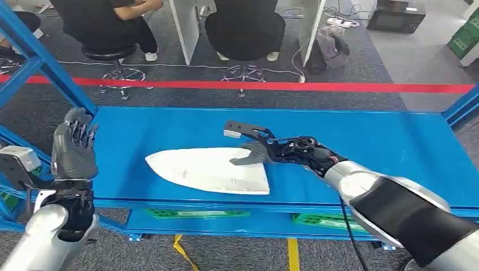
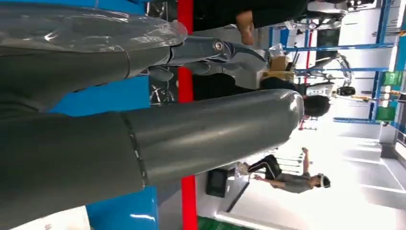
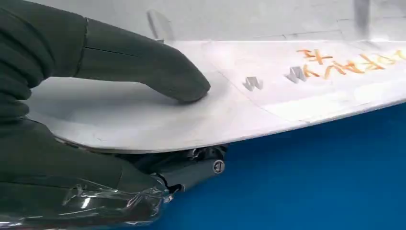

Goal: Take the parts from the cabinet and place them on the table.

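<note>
My right hand (image 1: pixel 265 148) was clamped on the broad end of the white part (image 1: pixel 212 169), the thumb (image 3: pixel 158 72) pressed flat on its upper face and the darker fingers (image 3: pixel 186 170) curled beneath its edge; the part reached away from that hand across the blue shelf (image 1: pixel 367 141), its pointed end the far one; whether it rested fully on the shelf or was lifted slightly at my end, I could not tell. My left hand (image 1: pixel 73 149) was raised well apart from the part, fingers spread and holding nothing. By my judgement the task was at an early stage; the grip looked taken, but the part was not yet off the cabinet; lifting it clear, carrying it and setting it on the bench all remained.
</note>
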Controlling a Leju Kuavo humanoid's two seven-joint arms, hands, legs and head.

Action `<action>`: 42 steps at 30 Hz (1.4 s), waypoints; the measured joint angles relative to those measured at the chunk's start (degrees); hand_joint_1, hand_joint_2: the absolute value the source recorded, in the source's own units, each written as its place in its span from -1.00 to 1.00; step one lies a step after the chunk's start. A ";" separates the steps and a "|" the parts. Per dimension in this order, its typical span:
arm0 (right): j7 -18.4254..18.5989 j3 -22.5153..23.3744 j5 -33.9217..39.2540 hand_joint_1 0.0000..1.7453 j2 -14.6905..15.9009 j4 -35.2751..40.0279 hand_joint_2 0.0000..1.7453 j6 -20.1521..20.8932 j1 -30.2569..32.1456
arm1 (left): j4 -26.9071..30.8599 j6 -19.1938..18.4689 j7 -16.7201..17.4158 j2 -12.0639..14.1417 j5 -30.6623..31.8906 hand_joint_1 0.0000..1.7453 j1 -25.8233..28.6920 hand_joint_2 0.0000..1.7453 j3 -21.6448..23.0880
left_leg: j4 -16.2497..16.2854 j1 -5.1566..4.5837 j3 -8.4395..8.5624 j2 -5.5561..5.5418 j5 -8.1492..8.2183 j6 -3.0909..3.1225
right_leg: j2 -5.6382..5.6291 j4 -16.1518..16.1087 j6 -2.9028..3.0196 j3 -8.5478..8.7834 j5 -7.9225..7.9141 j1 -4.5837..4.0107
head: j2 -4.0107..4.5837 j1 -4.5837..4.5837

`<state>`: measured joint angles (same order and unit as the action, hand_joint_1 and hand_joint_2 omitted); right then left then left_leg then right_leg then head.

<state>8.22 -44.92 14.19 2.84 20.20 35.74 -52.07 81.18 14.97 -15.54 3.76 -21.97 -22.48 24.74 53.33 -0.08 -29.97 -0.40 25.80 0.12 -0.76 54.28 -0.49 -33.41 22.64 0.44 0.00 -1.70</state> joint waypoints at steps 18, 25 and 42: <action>-2.38 -0.04 4.35 1.00 0.00 -0.07 1.00 -1.38 0.37 | 0.07 0.52 -0.13 0.59 0.55 -1.00 1.24 -1.00 -0.02 | 0.01 0.00 -0.01 -0.01 0.00 0.00 | 0.01 0.01 0.00 0.00 0.00 0.00 | 0.00 0.00; -2.43 -0.04 4.35 1.00 0.00 -0.07 1.00 -1.38 0.38 | 0.09 0.52 -0.13 0.72 0.55 -1.00 1.43 -1.00 -0.02 | 0.01 0.00 -0.01 -0.01 0.00 0.00 | 0.01 0.01 0.00 0.00 0.00 0.00 | 0.00 0.00; -3.09 0.04 5.58 1.00 0.00 -0.07 1.00 -1.71 0.44 | 0.09 0.68 -0.13 0.85 0.59 -1.00 1.45 -1.00 -0.04 | 0.02 0.00 -0.02 -0.01 0.00 0.00 | 0.01 0.01 0.00 0.00 0.00 0.00 | 0.00 0.02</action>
<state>5.13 -44.87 19.76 2.84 20.13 34.03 -51.63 81.26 15.65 -15.67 4.61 -21.38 -21.03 24.70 53.34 -0.08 -29.99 -0.41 25.80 0.12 -0.76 54.29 -0.49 -33.41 22.65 0.44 0.00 -1.68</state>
